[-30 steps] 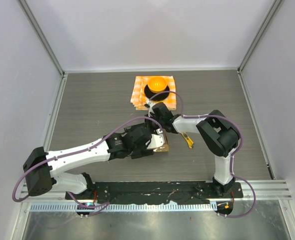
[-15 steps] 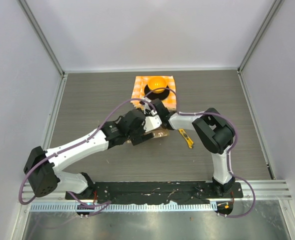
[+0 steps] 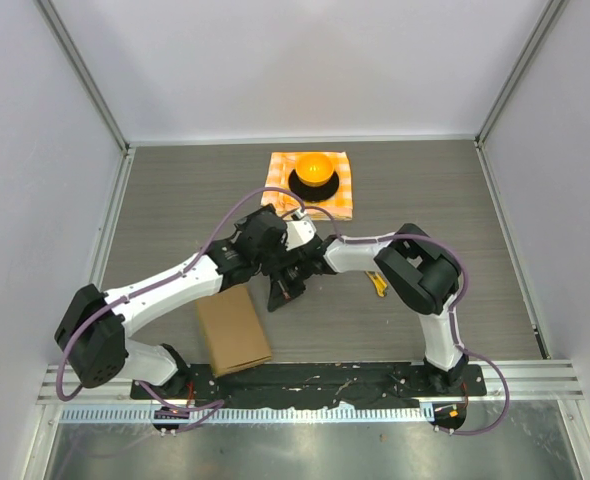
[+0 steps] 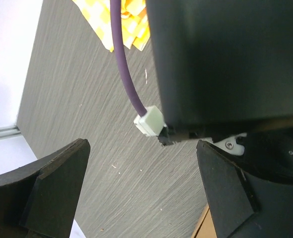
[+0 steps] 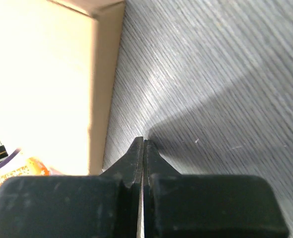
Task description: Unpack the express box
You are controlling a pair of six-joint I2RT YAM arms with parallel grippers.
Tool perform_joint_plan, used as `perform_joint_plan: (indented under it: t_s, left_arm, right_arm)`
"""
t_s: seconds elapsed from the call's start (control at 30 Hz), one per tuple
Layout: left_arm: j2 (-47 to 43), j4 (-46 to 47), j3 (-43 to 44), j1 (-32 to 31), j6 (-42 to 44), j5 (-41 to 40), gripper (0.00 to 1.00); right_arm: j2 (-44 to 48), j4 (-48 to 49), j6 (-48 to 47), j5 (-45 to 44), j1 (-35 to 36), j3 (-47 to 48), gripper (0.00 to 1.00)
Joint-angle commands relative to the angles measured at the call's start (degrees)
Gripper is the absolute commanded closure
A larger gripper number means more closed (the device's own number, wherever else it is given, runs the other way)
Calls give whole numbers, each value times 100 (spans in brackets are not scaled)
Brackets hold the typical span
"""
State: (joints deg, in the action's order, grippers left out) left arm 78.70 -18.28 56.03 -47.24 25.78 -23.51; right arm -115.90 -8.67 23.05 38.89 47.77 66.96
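1. Express box lies flat in the lower left-centre of the top view. Its lid looks shut, as far as I can judge. It sits near the black base rail along the bottom of the frame.
2. My left gripper has its fingers spread wide with nothing between them. In its wrist view a purple cable and the dark body of the other arm fill the upper right.
3. My right gripper has its fingers pressed tight together and carries nothing. The box's cardboard wall fills the upper left of its wrist view, just beside the tips, and I cannot tell whether they touch.
4. First worry is that both wrists are crowded together at the centre of the top view. Any sideways move of the left claw could hook that cable or bump the right arm.
5. Second worry is the pinched right claw, which can only shove. If I drive it at the wall, I expect the light box to slide toward the rail rather than open.
6. Third worry is the yellow cutter, which lies tucked against the right arm right of centre. A careless swing of that arm could knock it away.
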Motion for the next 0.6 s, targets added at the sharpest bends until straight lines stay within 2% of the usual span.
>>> perform_joint_plan:
  t_s: [0.0,0.17,0.23,0.3,0.33,0.37,0.43,0.53,0.57]
  left_arm:
    - [-161,317,-171,-4,-126,-75,6]
    - [-258,361,-198,13,-170,-75,6]
    - [-354,54,-40,188,-248,12,6]
    - [-686,-471,197,460,-319,608,5]
    - [-837,-674,259,836,-267,889,5]
    - [-969,-885,329,1040,55,1492,4]
    - [-1328,-1370,242,1435,548,1700,3]
    - [-2003,-1835,-407,1622,1576,2121,1]
    - [-2225,-2202,-861,1631,1901,2253,0]
  right_arm:
    - [-91,-311,-90,-338,-66,-78,99]
    - [14,-381,-20,-716,-162,-104,99]
    - [102,-408,42,-997,-189,-183,99]
    - [278,-390,86,-1129,-189,-253,99]
    - [322,-399,121,-1269,-206,-306,99]
    - [357,-399,147,-1314,-224,-324,99]
    - [401,-390,200,-1367,-285,-359,99]
    - [384,-311,340,-1271,-373,-333,99]
    - [375,-294,367,-1262,-374,-324,99]
